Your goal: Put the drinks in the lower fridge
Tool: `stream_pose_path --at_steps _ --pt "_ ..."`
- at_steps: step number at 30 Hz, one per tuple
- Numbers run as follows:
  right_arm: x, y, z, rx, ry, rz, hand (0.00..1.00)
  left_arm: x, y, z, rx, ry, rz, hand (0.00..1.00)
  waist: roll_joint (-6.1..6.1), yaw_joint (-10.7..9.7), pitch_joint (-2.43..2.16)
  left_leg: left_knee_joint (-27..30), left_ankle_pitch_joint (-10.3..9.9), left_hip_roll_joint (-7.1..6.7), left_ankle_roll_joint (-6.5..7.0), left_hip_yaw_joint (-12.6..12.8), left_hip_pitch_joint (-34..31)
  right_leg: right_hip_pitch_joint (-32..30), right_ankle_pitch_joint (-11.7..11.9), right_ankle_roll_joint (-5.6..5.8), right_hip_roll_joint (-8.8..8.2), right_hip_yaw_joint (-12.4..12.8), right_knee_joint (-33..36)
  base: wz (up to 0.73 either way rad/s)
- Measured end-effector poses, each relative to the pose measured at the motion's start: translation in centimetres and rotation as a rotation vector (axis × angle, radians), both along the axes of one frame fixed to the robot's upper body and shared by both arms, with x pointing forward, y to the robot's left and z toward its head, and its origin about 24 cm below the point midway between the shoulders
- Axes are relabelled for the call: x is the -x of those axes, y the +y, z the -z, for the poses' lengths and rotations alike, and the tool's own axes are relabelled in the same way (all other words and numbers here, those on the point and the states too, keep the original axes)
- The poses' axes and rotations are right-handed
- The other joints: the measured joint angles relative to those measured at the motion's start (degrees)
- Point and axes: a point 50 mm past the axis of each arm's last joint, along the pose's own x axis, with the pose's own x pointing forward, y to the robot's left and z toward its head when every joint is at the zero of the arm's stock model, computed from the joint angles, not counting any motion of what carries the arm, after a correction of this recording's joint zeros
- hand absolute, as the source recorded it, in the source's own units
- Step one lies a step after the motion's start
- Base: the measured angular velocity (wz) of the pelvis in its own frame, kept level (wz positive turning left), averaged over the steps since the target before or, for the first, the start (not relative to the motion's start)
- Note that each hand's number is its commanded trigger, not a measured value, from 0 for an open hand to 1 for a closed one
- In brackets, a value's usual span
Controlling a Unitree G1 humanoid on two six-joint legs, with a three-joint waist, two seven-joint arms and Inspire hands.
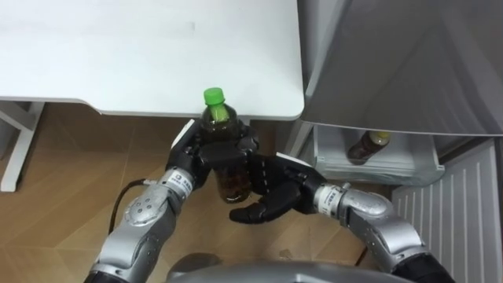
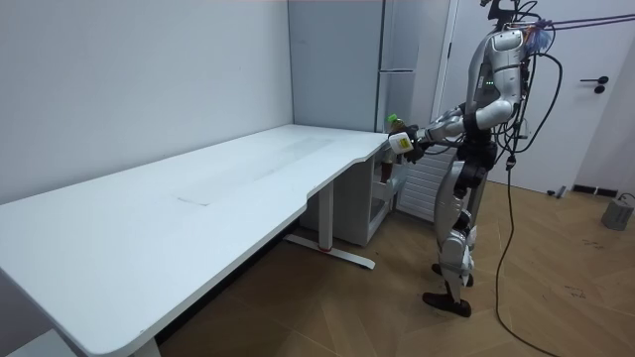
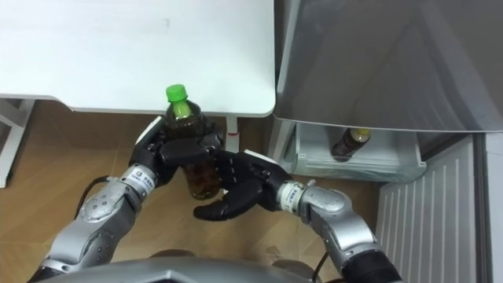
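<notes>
The green-capped bottle of dark drink is upright in the air just off the worktop's near edge, close to its rounded corner and not resting on anything. The left hand has its fingers wrapped round the bottle's middle, so that only the neck and cap above and the dark base below show. The right hand is up against the lower part of the bottle from the other side, with its fingers loose and reaching beneath the base, not closed round it. Under both hands there is bare wooden floor, and the worktop edge runs off to the robot's left with a step in it. To the robot's right, just beyond the worktop corner, stands the grey fridge. Low down in the fridge a white bin is open, and a second bottle with a yellowish cap lies tilted in it, with free room beside it. In the room view the robot stands upright at the worktop's far corner, facing the worktop, the bottle held out at about waist height, with a broad stretch of open floor behind it.
</notes>
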Motion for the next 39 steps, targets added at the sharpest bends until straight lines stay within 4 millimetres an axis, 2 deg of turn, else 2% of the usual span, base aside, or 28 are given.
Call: stream_pose_path --at_steps 4,17,18,19,20,36,39 --pt "0.0 -0.7 0.4 0.041 0.008 0.027 1.00 0.4 -1.0 0.1 0.023 0.006 0.059 1.00 0.01 0.08 0.00 -0.11 0.03 0.00 0.04 -0.02 0.01 -0.06 0.00 0.00 -0.04 0.03 0.00 0.00" --pt "0.0 -0.8 0.3 0.035 0.006 0.036 1.00 0.4 -1.0 0.0 0.070 0.010 0.048 1.00 -0.45 0.35 0.09 -0.11 0.02 0.02 0.04 0.00 0.09 -0.13 0.00 0.00 -0.02 0.17 -0.02 0.00" --pt "0.0 -0.8 0.3 0.035 0.006 0.035 1.00 0.4 -1.0 0.0 0.069 0.009 0.048 0.66 -0.52 0.36 0.10 -0.10 0.03 0.02 0.04 0.00 0.09 -0.13 0.00 0.00 -0.03 0.16 -0.02 0.00" --pt "0.0 -0.8 0.3 0.035 0.007 0.035 1.00 0.4 -0.9 0.0 0.067 0.009 0.049 0.55 -0.55 0.36 0.09 -0.09 0.03 0.03 0.04 0.00 0.09 -0.13 0.00 0.00 -0.02 0.16 -0.02 0.00" --pt "0.0 -0.8 0.3 0.035 0.007 0.034 1.00 0.4 -0.9 0.0 0.066 0.009 0.050 0.00 -0.55 0.37 0.10 -0.09 0.03 0.03 0.04 0.00 0.09 -0.13 0.00 0.00 -0.02 0.16 -0.02 0.00" --pt "0.5 0.2 0.4 0.004 0.027 -0.001 1.00 -0.1 -0.8 -0.4 0.034 -0.031 0.061 0.00 -0.57 0.28 0.04 0.07 0.02 0.04 0.04 0.16 0.00 -0.15 0.00 0.00 0.16 0.89 0.00 0.00" --pt "0.6 0.2 0.4 0.004 0.027 -0.005 1.00 -0.3 -0.9 -1.3 0.008 -0.080 0.083 0.00 -0.38 0.20 0.03 0.12 0.02 0.04 0.03 0.19 0.05 -0.05 0.01 -0.01 0.26 0.92 0.00 0.00"
